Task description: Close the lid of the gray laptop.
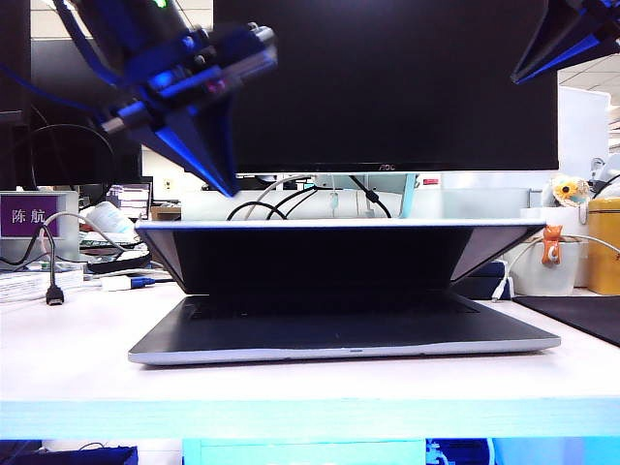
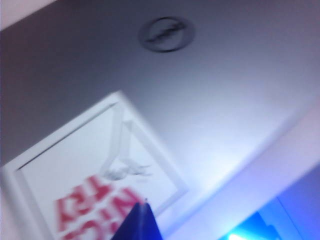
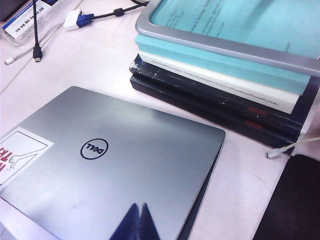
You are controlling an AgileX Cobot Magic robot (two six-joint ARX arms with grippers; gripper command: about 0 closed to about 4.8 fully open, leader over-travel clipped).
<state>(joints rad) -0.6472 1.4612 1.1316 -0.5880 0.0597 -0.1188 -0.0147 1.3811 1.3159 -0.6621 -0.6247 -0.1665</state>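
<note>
The gray laptop (image 1: 344,341) sits mid-table with its base flat. The lid (image 1: 339,225) is lowered far over the keyboard and a wide dark gap remains. My left gripper (image 1: 230,189) is shut and points down just over the lid's left part; whether it touches cannot be told. In the blurred left wrist view the left gripper (image 2: 143,201) hovers over the white sticker with red letters (image 2: 95,185) on the lid (image 2: 225,100). My right gripper (image 1: 518,75) is shut and held high at the right. In its wrist view the right gripper (image 3: 139,205) is above the lid (image 3: 150,165).
A big black AOC monitor (image 1: 387,87) stands behind the laptop. Stacked books (image 3: 220,80) lie beyond the hinge. Cables (image 1: 53,291) trail at the left. A white cup (image 1: 547,266), a yellow tin (image 1: 603,247) and a black mat (image 1: 581,315) are at the right.
</note>
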